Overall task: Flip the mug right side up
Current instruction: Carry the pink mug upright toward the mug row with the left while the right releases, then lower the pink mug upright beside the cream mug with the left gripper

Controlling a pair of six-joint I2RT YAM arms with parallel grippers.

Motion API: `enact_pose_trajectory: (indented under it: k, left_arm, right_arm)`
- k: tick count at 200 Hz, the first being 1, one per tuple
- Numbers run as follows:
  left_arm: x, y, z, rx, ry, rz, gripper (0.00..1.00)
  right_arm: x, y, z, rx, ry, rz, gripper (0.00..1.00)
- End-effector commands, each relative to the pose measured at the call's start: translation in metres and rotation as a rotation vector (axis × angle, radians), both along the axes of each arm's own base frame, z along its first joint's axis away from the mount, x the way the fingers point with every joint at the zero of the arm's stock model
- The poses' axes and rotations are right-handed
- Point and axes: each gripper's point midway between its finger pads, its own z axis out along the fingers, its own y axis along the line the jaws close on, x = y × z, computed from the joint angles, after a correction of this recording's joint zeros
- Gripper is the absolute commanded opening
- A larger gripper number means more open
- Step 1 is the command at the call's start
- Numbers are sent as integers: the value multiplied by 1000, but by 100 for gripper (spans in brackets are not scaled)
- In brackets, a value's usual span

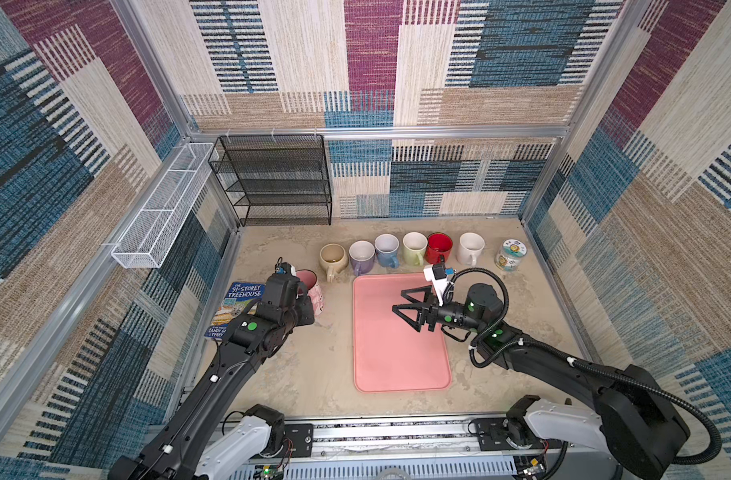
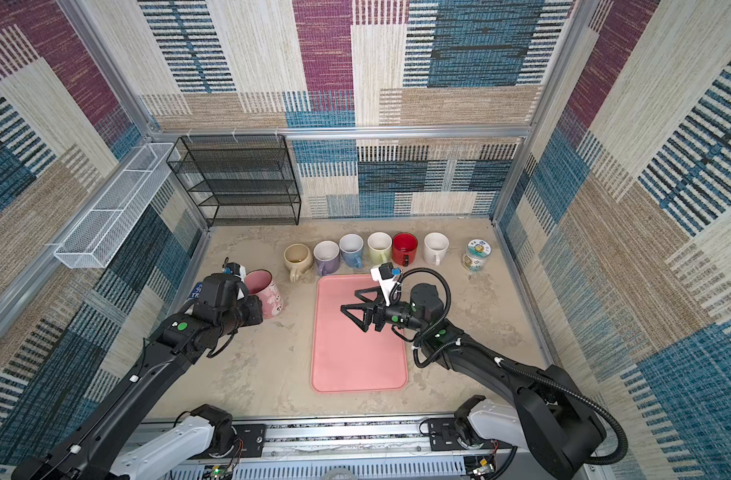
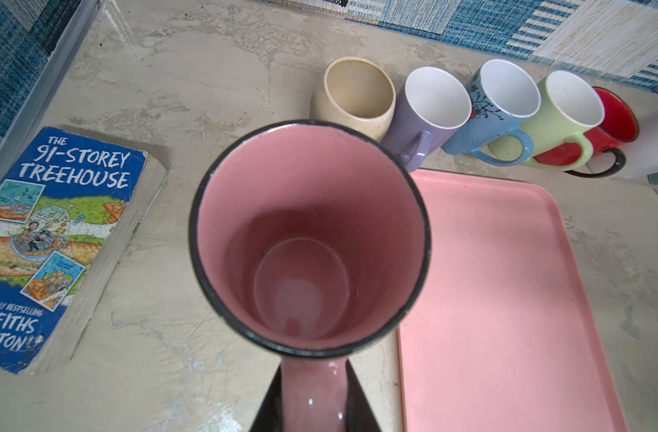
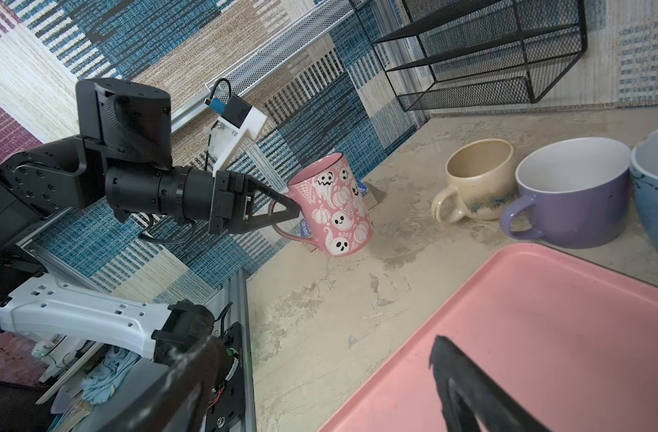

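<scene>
The mug (image 1: 313,293) (image 2: 266,291) is pink with white ghosts and pumpkins (image 4: 336,209). It hangs mouth up and slightly tilted at the left of the table, its base well above the surface. My left gripper (image 4: 288,213) is shut on the mug's handle, which shows between the two dark fingers (image 3: 359,406) below the mug's open pink mouth (image 3: 308,239). In both top views the wrist hides the left jaws. My right gripper (image 1: 404,301) (image 2: 349,300) hangs open and empty over the pink tray (image 1: 397,365), well apart from the mug.
Several upright mugs line the back, from beige (image 1: 333,257) to white (image 1: 471,247), with a printed can (image 1: 509,253) at the right end. A blue book (image 1: 239,307) lies left of the pink mug. A black mesh shelf (image 1: 276,178) and a white wire basket (image 1: 164,203) stand at the back left.
</scene>
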Motion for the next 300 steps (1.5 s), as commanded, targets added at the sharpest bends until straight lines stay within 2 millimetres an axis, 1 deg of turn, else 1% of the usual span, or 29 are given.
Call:
enact_pose_trajectory:
  k: [1, 22, 39, 67, 88, 110, 128, 162, 195, 255, 300]
  left_arm:
    - [19, 5, 16, 16, -83, -4, 0]
    - [28, 15, 12, -23, -75, 26, 0]
    - [37, 23, 13, -55, -87, 46, 0]
    - [52, 34, 17, -17, -82, 67, 0]
    - [61, 42, 13, 15, -75, 86, 0]
    - [70, 49, 8, -4, -79, 103, 0]
    - [80, 54, 9, -5, -85, 110, 0]
    - [100, 59, 11, 24, -129, 105, 0]
    - [119, 58, 10, 28, -196, 69, 0]
    - [144, 69, -16, 23, -181, 68, 0]
    - [164, 63, -28, 7, -183, 19, 0]
  right_arm:
    - [1, -1, 8, 17, -34, -12, 91]
    - [3, -1, 7, 15, -33, -17, 91]
    - [4, -1, 6, 14, -32, -19, 90]
    - [4, 0, 5, 14, -30, -17, 91]
    - [4, 0, 8, 19, -37, -16, 91]
    - [3, -1, 11, 26, -41, -17, 91]
    - [3, -1, 11, 30, -40, -16, 91]
    - [2, -2, 13, 35, -44, -18, 91]
    - [3, -3, 13, 30, -51, -29, 91]
    - [5, -5, 13, 19, -65, -49, 91]
    - [7, -4, 10, 10, -63, -51, 91]
